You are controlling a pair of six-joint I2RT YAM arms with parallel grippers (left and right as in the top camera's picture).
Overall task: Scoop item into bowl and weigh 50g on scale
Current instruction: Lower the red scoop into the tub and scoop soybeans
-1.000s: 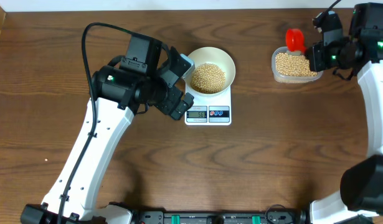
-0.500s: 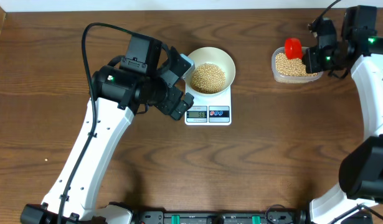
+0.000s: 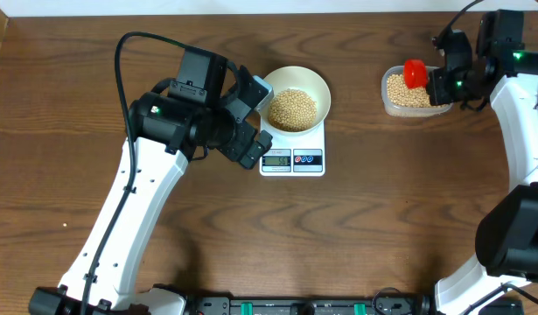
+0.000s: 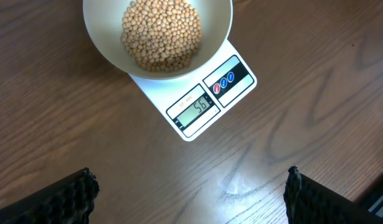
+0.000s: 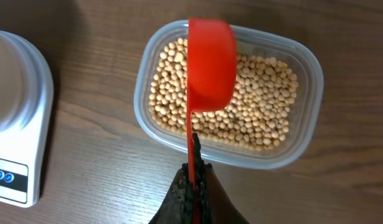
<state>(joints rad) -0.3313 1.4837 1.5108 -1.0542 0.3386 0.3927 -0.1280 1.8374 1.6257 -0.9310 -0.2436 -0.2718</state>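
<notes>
Brown table (image 3: 382, 219): bowl (image 3: 317, 85) of beans (image 3: 291, 108) on scale (image 3: 292, 161); left gripper (image 3: 256, 116) spread wide at its nine o'clock; right gripper (image 5: 192, 193) pinches scoop (image 5: 210, 62) over two-o'clock tub (image 5: 305, 68).

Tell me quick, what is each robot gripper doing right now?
Left gripper: open, holding nothing.
Right gripper: closed on the red scoop by its handle, above the tub of beans.
</notes>
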